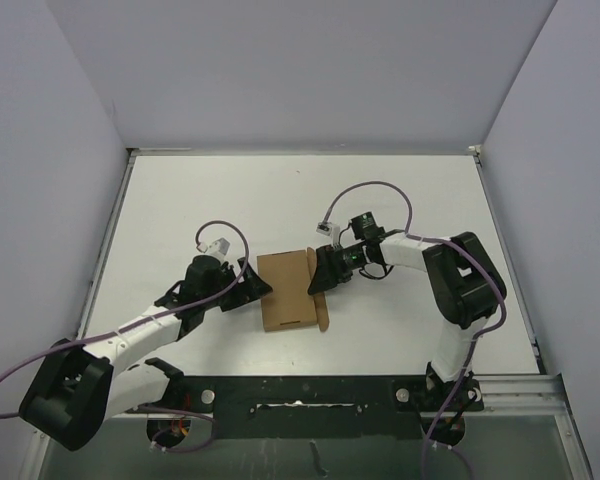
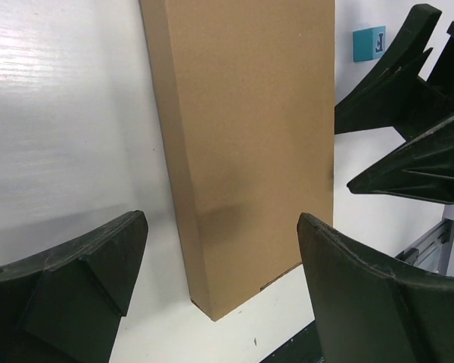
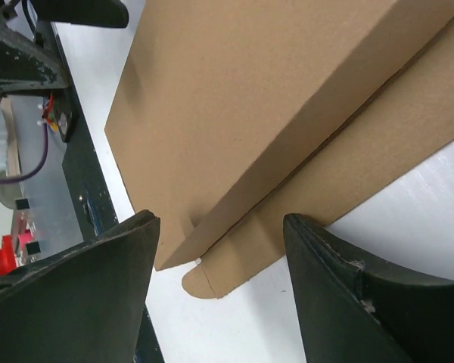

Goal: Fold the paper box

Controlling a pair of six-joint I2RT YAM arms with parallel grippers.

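One brown paper box (image 1: 285, 292) is lying near the middle of the white table (image 1: 200, 200), a slim, flat rectangular body folded up, with its long sides running away from the arms. Along its right side a cardboard flap (image 3: 363, 174) is lying flat on the tabletop, ending in a small rounded tab (image 3: 200, 283) at the near corner.

The left gripper (image 1: 252, 285) is sitting just beside the box's left edge with its black fingers (image 2: 76, 280) spread wide. From its wrist view the near end of the box is showing in the gap between them, and neither finger is touching the cardboard.

The right gripper (image 1: 320, 272) is hovering over the box's right edge, above the flap. Its fingers (image 3: 91, 295) are also standing apart, pinching nothing.

A small blue square piece (image 2: 369, 43) is showing past the box, close to the right gripper; I cannot tell what it is resting on. Both arms are reaching in from the black rail (image 1: 310, 392) at the table's near edge.
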